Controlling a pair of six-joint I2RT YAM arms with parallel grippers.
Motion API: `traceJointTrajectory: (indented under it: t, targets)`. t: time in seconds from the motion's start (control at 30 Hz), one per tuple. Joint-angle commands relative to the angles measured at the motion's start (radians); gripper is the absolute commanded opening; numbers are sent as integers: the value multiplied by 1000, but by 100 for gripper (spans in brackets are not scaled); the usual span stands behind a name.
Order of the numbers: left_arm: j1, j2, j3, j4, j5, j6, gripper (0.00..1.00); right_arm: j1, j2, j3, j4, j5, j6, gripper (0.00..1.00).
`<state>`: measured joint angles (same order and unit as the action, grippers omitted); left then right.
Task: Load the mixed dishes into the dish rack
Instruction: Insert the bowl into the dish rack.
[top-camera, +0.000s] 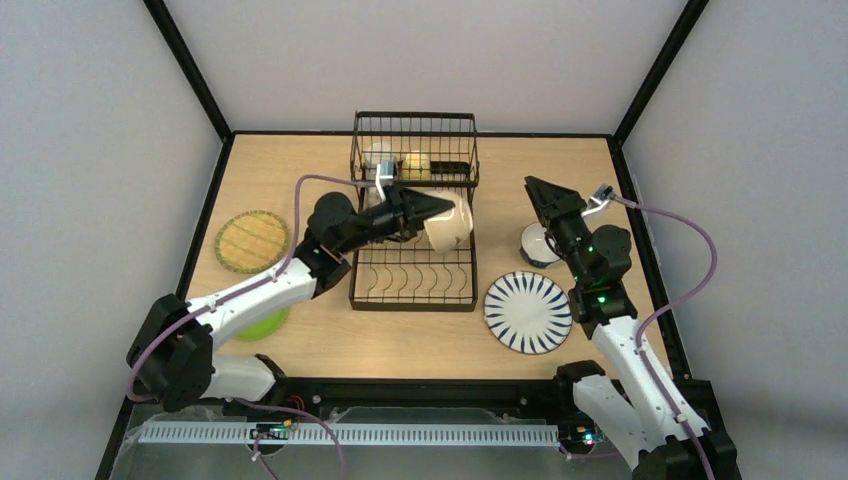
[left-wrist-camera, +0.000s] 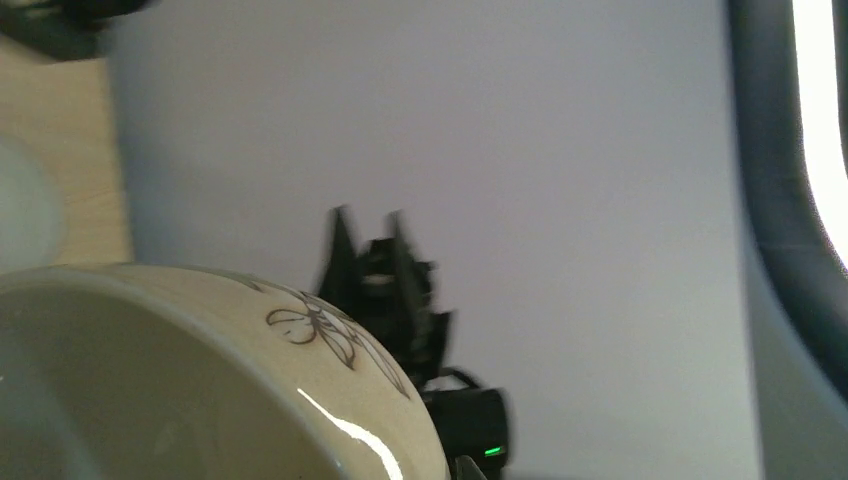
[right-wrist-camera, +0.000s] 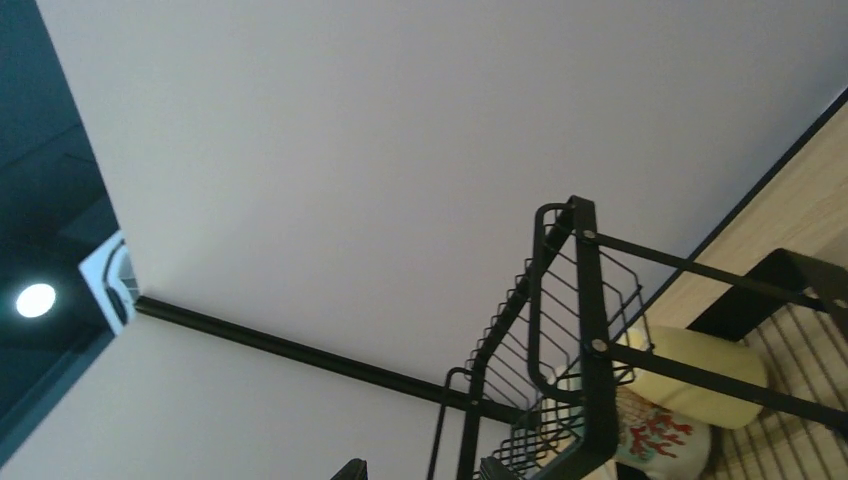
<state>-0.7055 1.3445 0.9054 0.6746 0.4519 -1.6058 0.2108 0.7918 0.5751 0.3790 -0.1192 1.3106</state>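
Light wooden table (top-camera: 400, 340), enclosed by grey walls (top-camera: 420, 60). The black wire dish rack (top-camera: 412, 270) stands at centre, with the beige mug (top-camera: 377, 156) and yellow mug (top-camera: 415, 163) beneath its raised basket. The left gripper (top-camera: 443, 205) clamps the rim of the cream cup (top-camera: 452, 228), tilted above the dividers. The right gripper (top-camera: 533, 187) hangs empty with its jaws apart, above the blue-white bowl (top-camera: 538, 246). The striped plate (top-camera: 528, 312) lies right of the rack. The yellow woven-look plate (top-camera: 251, 241) and lime-green plate (top-camera: 265, 325) lie left.

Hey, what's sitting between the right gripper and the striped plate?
The small blue-white bowl lies between the right gripper and the striped plate. Only the top view shows it clearly.
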Motion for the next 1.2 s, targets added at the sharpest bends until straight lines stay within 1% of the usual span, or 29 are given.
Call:
traceJointTrajectory:
  t: [0.0, 0.17, 0.33, 0.43, 0.57, 0.73, 1.17]
  targets:
    - [9, -51, -125, -28, 43, 98, 2, 4, -24, 25, -80, 42, -97, 62]
    - [9, -40, -199, 9, 56, 130, 2, 0, -26, 20, -102, 46, -116, 62]
    - [9, 6, -267, 110, 68, 116, 2, -12, -31, 17, -118, 40, -135, 62]
    - [9, 49, -327, 242, 68, 66, 2, -23, -34, 21, -124, 34, -147, 62]
    - [9, 136, -369, 396, 79, 10, 2, -42, -31, 19, -125, 17, -150, 62]
    - [8, 228, -373, 528, 91, -29, 2, -66, -20, 20, -115, -8, -155, 62]
    - [9, 408, -331, 722, 52, -81, 2, -116, 39, 24, -60, -66, -154, 62]
